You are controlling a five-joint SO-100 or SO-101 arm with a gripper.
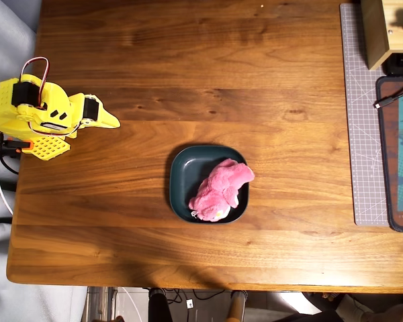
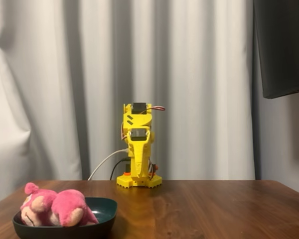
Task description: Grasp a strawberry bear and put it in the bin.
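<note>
Overhead view: strawberry bear (image 1: pixel 219 190) lying inside bin (image 1: pixel 185 173) — jaws (image 1: pixel 111 123) pressed together, well apart

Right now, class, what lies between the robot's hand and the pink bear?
Overhead view: bare wood table, then the dish rim; bear lies inside, hand apart.

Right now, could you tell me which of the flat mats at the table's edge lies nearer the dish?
The grey gridded cutting mat; the dark picture mat lies beyond it from the dark teal dish.
</note>
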